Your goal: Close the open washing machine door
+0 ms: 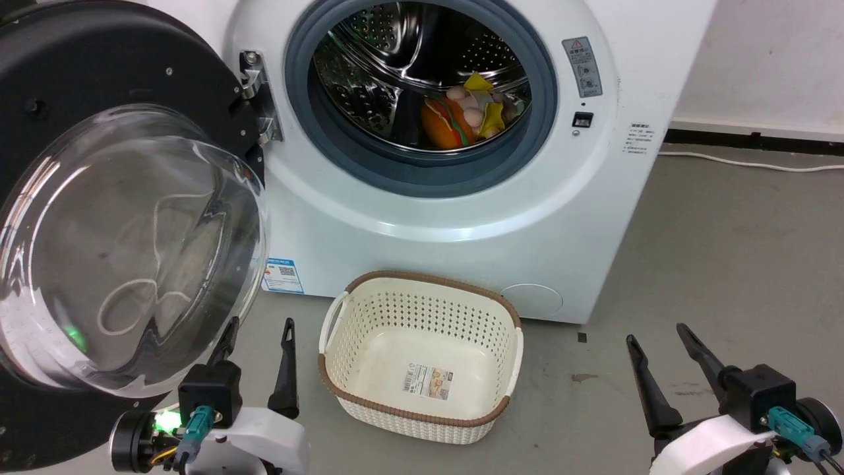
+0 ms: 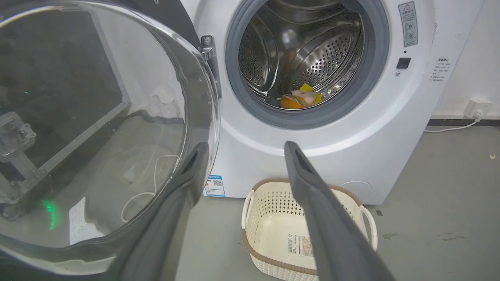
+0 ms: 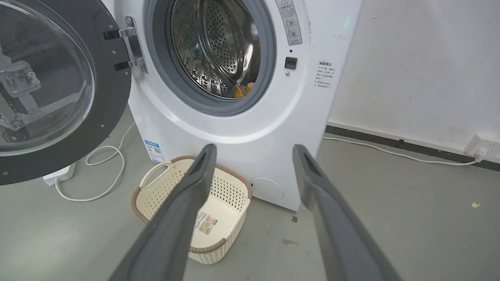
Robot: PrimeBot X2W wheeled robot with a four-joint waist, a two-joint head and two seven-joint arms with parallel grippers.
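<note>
Washing machine door [image 1: 125,244]: swung wide open, hinged at the left of the washing machine [image 1: 461,218], glass bowl bulging toward me. Coloured soft items [image 1: 461,119] lie in the machine's drum. A cream basket [image 1: 428,278] sits on the floor directly in front of the machine.

My left gripper [image 1: 259,324]: fingers apart, holding nothing, low before the machine. One finger is close by the door's glass; contact not discernible.

My right gripper [image 1: 657,334]: fingers apart, empty, off the machine's front right corner.
</note>
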